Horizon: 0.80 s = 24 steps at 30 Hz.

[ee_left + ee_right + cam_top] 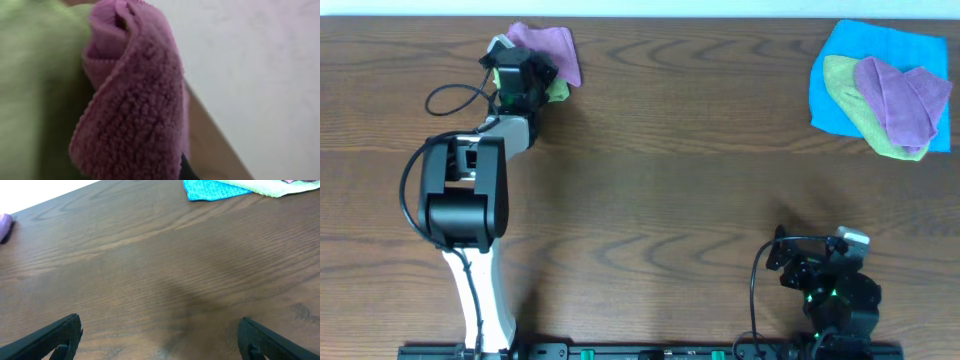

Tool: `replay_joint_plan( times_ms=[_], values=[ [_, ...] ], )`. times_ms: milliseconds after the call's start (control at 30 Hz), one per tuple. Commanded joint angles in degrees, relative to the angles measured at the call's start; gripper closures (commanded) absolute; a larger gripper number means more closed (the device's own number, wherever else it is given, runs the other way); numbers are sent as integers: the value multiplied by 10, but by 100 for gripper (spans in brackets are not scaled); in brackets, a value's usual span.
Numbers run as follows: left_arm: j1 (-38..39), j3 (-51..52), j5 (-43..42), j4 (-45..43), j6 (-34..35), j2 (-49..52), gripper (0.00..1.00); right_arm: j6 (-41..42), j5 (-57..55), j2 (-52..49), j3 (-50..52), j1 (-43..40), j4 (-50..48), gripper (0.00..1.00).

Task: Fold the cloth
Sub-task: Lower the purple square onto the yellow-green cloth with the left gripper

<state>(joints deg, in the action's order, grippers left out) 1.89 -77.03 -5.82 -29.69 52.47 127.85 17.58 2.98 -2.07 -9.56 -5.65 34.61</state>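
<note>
Nearest the front edge, the right claw (159,324) sits well above the bare table (650,170), fingers spread wide with nothing between them. I judge it is parked there to leave room for the other arm. That arm rises from its base, bends and stretches to the far left corner with its wrist pitched down, so the left claw (520,75) is on the cloth (548,42). The cloth lies bunched at the far edge, partly over a green cloth (558,90). The left wrist view shows a rolled purple edge close to the lens, with green behind it. The claw is clamped on that edge. The aim is likely to fold the cloth. Far right, a blue cloth (840,50) carries a small pile (890,100) — well apart from both claws.
</note>
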Motion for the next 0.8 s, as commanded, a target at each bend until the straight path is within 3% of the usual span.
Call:
replay_joint_plan(
  times_ms=[0,767],
  values=[
    [-9,-10,-2,23,-6,-42,94,6,0,5,7,6,0,1],
    [-27,-10,0,161,33,-69,94,6,0,5,7,6,0,1]
  ],
)
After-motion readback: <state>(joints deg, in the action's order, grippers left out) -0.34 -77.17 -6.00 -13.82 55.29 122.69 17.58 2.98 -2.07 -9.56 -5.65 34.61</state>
